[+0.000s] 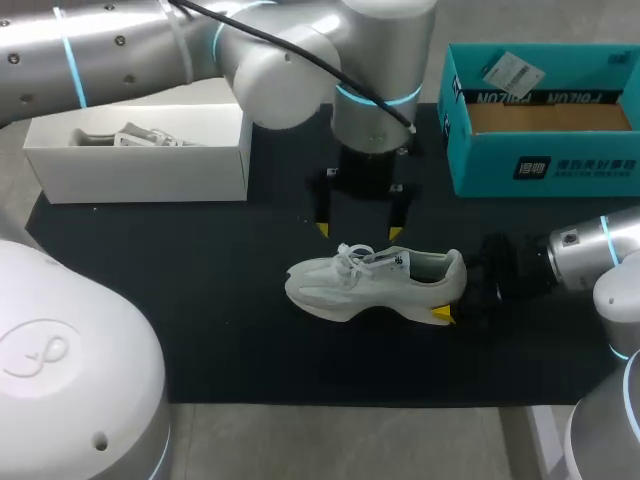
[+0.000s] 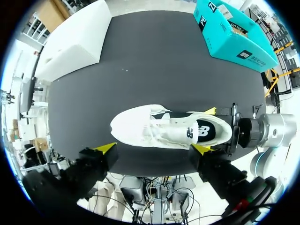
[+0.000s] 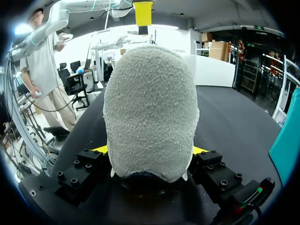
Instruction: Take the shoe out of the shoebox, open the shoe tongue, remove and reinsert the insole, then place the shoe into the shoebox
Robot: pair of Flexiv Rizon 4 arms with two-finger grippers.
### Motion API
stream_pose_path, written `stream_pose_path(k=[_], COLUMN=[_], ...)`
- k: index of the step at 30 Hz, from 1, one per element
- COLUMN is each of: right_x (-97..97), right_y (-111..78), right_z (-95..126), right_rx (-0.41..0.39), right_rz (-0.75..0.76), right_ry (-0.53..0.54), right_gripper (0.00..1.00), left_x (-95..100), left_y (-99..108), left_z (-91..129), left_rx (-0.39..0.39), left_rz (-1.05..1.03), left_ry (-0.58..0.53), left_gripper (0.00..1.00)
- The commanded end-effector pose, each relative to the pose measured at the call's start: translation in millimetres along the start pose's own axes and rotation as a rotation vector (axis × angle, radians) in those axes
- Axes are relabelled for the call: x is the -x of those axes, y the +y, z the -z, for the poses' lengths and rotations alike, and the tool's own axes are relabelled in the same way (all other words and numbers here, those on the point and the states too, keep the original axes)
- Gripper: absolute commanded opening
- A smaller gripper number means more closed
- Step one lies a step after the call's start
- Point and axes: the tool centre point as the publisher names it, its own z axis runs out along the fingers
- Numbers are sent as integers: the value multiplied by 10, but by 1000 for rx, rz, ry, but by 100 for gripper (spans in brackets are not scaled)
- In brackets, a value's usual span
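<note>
Your right gripper [image 3: 150, 151] clenches the white sneaker [image 1: 370, 285] at its 3 o'clock heel, steadying it; your left gripper [image 1: 358, 231] hangs released at 12 o'clock, likely readying for the tongue [image 2: 185, 131].

Upper left of the frame: white open-topped box [image 1: 140, 170], long side toward the frame's bottom, resting near the far edge of the black table [image 1: 200, 320]. Inside, the other pale grey and white sneaker.
</note>
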Motion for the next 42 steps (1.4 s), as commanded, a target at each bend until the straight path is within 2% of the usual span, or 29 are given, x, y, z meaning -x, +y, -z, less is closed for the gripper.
stream_pose_path(k=[1,11,21,28,33,40,41,42], right_x=[19,19,19,19,19,19,19,19], right_y=[-32,-32,-32,-32,-32,-32,-32,-32], right_z=[-50,-50,-50,-50,-50,-50,-50,-50], right_rx=[-3,-3,-3,-3,-3,-3,-3,-3], right_rz=[-1,-1,-1,-1,-1,-1,-1,-1], right_ry=[-3,-3,-3,-3,-3,-3,-3,-3], right_gripper=[0,0,0,0,0,0,0,0], left_x=[-224,-446,-574,-475,-361,-176,-151,-131], left_y=[1,6,-24,-93,-167,-170,-168,-171], left_z=[-139,-386,-537,-625,-670,-592,-579,-567], left_rx=[11,3,-63,-106,-103,-86,-79,-68], left_rz=[-14,8,1,31,40,44,54,59], left_ry=[-26,-61,-127,-184,-225,-240,-237,-231], left_gripper=[100,100,100,100,100,100,98,75])
